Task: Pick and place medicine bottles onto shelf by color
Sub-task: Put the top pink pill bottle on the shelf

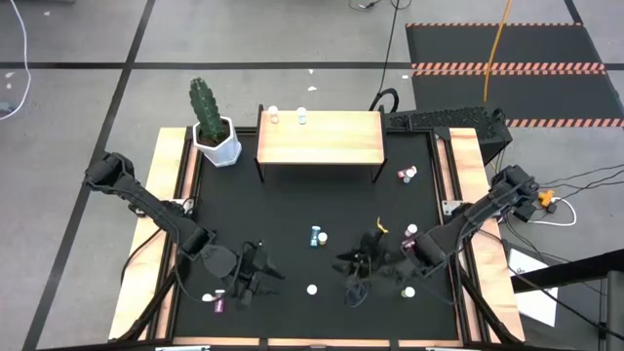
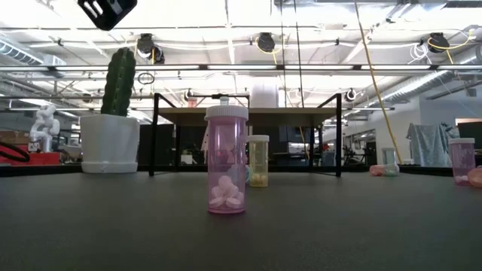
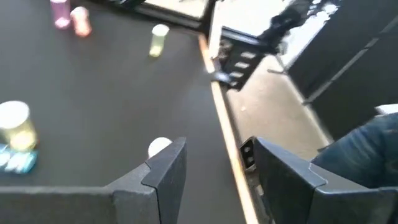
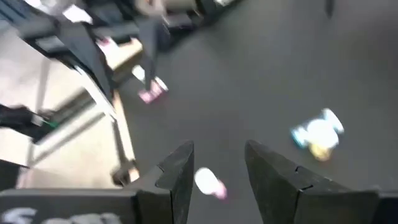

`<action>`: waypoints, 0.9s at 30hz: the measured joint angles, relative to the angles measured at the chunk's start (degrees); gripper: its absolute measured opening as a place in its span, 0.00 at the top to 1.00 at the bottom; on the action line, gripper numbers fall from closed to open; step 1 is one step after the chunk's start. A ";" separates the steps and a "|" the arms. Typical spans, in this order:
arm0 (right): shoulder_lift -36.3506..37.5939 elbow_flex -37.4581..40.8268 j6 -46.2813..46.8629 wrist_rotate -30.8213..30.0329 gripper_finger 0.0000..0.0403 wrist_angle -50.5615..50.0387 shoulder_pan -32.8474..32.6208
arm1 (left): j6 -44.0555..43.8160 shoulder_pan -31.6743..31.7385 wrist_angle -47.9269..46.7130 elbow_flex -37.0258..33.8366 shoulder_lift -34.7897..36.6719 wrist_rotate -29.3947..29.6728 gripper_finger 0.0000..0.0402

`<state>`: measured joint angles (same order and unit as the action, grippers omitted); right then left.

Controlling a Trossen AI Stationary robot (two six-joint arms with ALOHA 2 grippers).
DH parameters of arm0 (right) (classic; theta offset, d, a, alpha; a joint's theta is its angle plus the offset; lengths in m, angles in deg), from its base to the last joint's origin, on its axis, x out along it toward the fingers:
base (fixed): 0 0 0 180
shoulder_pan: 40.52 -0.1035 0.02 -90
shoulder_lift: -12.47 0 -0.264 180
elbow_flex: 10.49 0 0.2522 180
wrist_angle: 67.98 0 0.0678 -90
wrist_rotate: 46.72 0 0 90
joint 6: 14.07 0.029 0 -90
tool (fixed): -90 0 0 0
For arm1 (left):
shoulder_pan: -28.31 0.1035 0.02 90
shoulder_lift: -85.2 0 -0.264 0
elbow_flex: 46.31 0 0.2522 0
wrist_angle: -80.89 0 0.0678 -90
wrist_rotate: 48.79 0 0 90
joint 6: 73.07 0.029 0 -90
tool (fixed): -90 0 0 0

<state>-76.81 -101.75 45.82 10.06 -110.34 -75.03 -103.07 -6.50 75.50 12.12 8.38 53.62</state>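
Observation:
Small white-capped medicine bottles are scattered on the black mat. A pink one stands upright near the front, between my two grippers. A yellow bottle stands behind it, with a blue one beside it. Two bottles stand at the far edge of the wooden shelf. My left gripper hovers open at the front left, with nothing between its fingers. My right gripper hovers open at the front right, and the pink bottle shows on the mat through its gap.
A white pot with a green cactus stands left of the shelf. More bottles lie at the right and the front left. Wooden rails border the mat on both sides.

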 joint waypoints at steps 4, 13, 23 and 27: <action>0.05 0.02 13.37 0.16 0.66 -17.21 -2.48 | -8.73 0.07 -9.27 0.01 0.00 4.90 0.54; 0.05 0.09 35.26 10.36 0.66 -42.56 -5.18 | -22.63 -1.70 -18.83 0.00 -0.36 6.35 0.54; 0.09 0.11 29.55 8.46 0.63 -34.83 -4.19 | -4.81 -3.14 -5.13 0.00 -6.54 8.78 0.54; 0.09 0.11 28.55 7.44 0.61 -34.03 -4.14 | -0.26 -2.96 -0.60 0.00 -9.43 8.93 0.54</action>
<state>-76.72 -101.64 74.37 17.50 -144.38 -79.17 -103.33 -9.46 74.90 12.12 -1.05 62.55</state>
